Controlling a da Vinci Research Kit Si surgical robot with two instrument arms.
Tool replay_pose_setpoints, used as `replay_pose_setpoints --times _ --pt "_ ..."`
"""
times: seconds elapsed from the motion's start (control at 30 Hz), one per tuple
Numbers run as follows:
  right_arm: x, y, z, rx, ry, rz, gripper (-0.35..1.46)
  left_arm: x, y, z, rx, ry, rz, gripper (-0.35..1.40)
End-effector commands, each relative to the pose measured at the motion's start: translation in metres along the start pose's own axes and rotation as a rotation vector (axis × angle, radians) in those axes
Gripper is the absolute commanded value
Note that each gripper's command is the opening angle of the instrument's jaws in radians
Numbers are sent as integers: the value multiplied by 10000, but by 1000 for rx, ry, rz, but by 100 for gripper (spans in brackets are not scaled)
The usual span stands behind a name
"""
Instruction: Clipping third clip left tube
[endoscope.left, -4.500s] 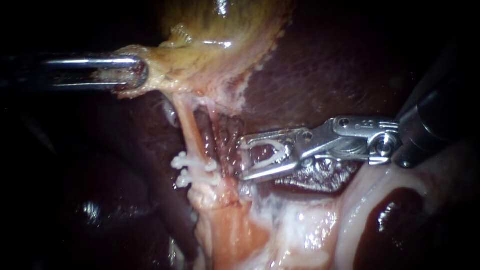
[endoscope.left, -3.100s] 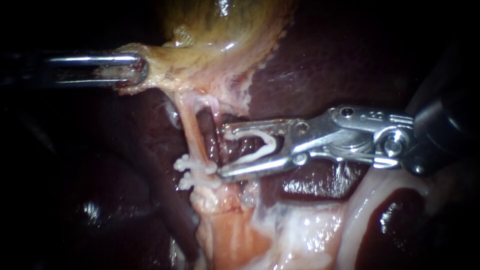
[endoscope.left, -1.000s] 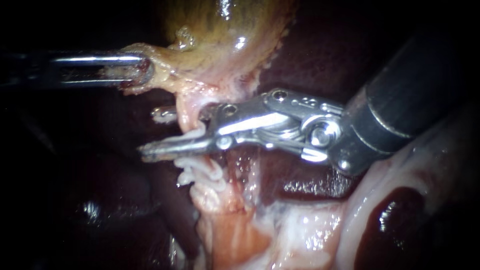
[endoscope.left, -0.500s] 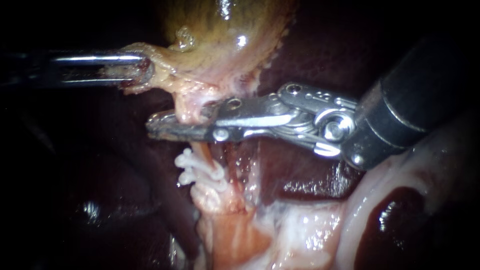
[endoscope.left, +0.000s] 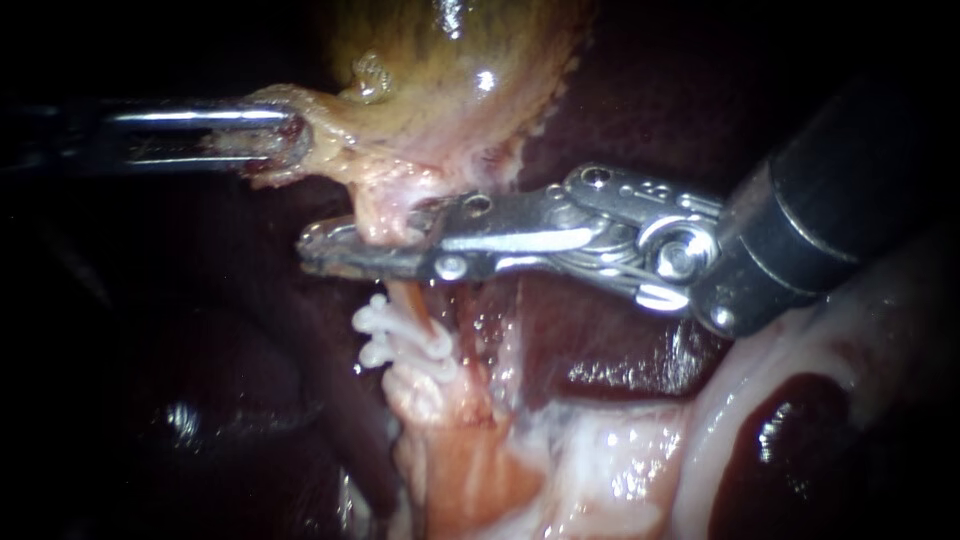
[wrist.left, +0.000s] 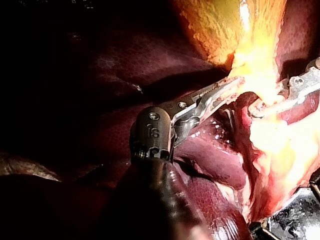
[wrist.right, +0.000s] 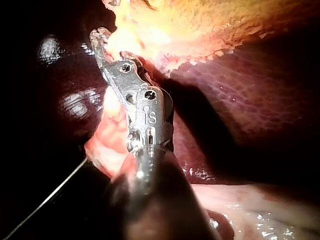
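The pale left tube (endoscope.left: 405, 300) runs down from the yellow gallbladder (endoscope.left: 450, 60) and carries two white clips (endoscope.left: 395, 335). My right instrument (endoscope.left: 322, 250) comes in from the right, and its jaws lie open around this tube just above the two clips. Any clip inside the jaws is hidden. In the right wrist view the right instrument (wrist.right: 102, 42) has its open jaws around pale tissue at the gallbladder's edge. My left instrument (endoscope.left: 275, 140) is shut on the gallbladder's lower flap and holds it to the left. The left wrist view shows the left instrument (wrist.left: 227, 90) gripping that flap.
Dark red liver (endoscope.left: 620, 110) lies behind and to the right. A second thin strand (endoscope.left: 465, 320) runs just right of the clipped tube. Pale glistening tissue (endoscope.left: 600, 450) fills the lower right. My right instrument's dark shaft (endoscope.left: 830, 210) crosses the upper right.
My right instrument, with a white clip in its open jaws, moved left and up to the tube above the two clips, and the jaws went around it, still open. The left instrument kept its hold.
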Motion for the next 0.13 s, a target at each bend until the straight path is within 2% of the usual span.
replay_pose_setpoints --times 0.03,0.13 --pt "-2 1 0 2 -1 0 -35 0 0 0 1 0 0 -35" --pt "-5 4 0 5 -2 -1 -35 0 0 0 1 0 0 -35"
